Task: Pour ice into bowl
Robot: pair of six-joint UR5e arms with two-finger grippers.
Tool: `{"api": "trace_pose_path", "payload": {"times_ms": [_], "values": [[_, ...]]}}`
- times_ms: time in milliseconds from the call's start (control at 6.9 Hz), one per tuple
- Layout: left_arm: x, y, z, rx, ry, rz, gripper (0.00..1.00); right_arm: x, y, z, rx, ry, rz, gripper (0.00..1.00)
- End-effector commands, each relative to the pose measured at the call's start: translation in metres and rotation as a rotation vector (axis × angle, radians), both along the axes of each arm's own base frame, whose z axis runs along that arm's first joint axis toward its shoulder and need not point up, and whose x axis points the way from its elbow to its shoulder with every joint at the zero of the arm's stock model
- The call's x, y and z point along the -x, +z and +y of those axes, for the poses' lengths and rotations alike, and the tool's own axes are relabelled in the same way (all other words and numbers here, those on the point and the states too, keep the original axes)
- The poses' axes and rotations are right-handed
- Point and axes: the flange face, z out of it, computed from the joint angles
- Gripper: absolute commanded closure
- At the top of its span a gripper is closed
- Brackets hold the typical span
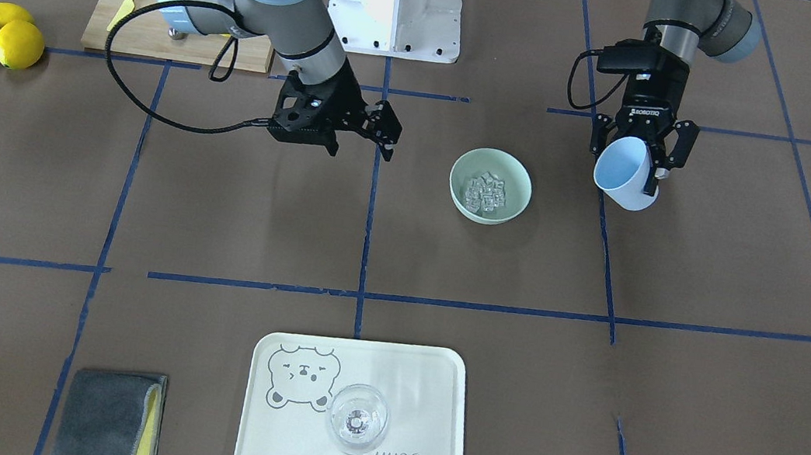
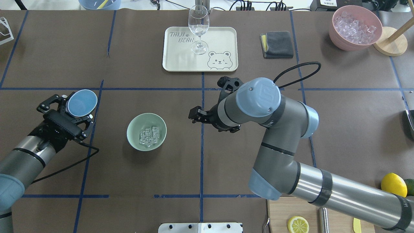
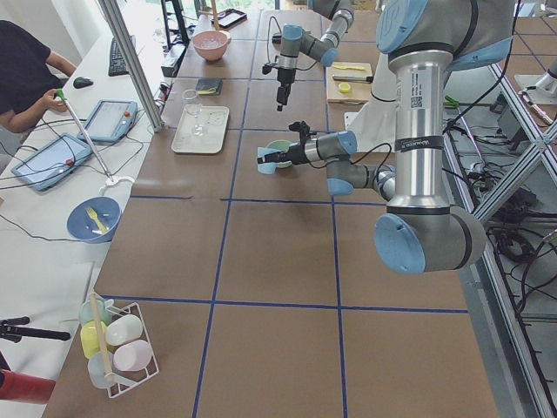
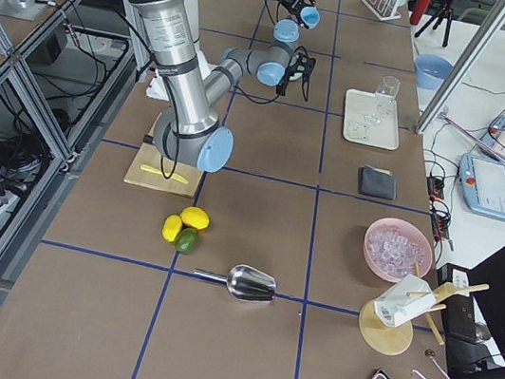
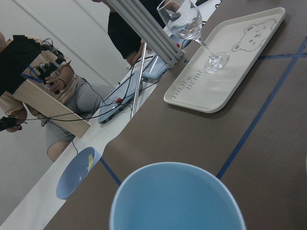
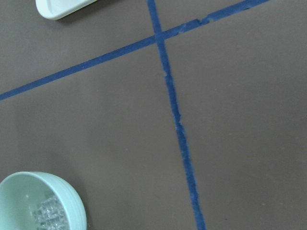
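The pale sage-green bowl point(image 1: 461, 176) stands near the table's middle, and a small heap of clear ice point(image 1: 486, 192) lies in it. Both show in the overhead view, the bowl point(image 2: 132, 129) and the ice point(image 2: 149, 136), and in the right wrist view, the bowl point(image 6: 17, 189) low left. My left gripper point(image 1: 642, 153) is shut on a light blue cup point(image 1: 625, 176), held tilted above the table beside the bowl, apart from it. The cup point(image 5: 177, 196) looks empty inside. My right gripper point(image 1: 381, 129) is open and empty on the bowl's other side, low over the table.
A cream tray point(image 2: 223, 35) holds a clear wine glass point(image 2: 198, 29) at the far middle. A grey cloth point(image 2: 276, 44) and a pink container of ice point(image 2: 355, 27) stand far right. A cutting board point(image 1: 168, 8), lemons point(image 1: 18, 43) and a metal scoop point(image 4: 252, 286) lie on my right.
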Motion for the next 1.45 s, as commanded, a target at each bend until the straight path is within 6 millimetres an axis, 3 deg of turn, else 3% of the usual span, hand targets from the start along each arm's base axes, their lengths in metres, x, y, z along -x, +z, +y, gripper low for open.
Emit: {"api": "trace_pose_path", "payload": {"times_ms": [0, 145, 580, 725, 870, 1014, 1304], "values": [[0.03, 0.021, -0.018, 0.09, -0.043, 0.087, 1.0, 0.065, -0.044, 0.005, -0.015, 0.038, 0.013, 0.0], [0.038, 0.028, -0.025, 0.217, -0.019, 0.256, 1.0, 0.095, -0.065, 0.002, -0.013, 0.032, 0.027, 0.0], [0.074, 0.046, -0.047, 0.282, -0.001, 0.256, 1.0, 0.135, -0.056, 0.014, 0.005, 0.015, 0.08, 0.03], [0.083, 0.054, -0.053, 0.303, 0.026, 0.271, 1.0, 0.145, -0.06, 0.011, 0.011, 0.016, 0.092, 0.24], [0.087, 0.079, -0.057, 0.305, 0.046, 0.29, 1.0, 0.15, -0.056, 0.015, 0.016, 0.01, 0.098, 0.74], [0.094, 0.092, -0.061, 0.295, 0.058, 0.294, 1.0, 0.15, -0.058, 0.015, 0.015, 0.01, 0.096, 1.0], [0.104, 0.104, -0.061, 0.323, 0.07, 0.288, 1.0, 0.146, -0.065, 0.016, 0.001, 0.005, 0.081, 1.0]]}}
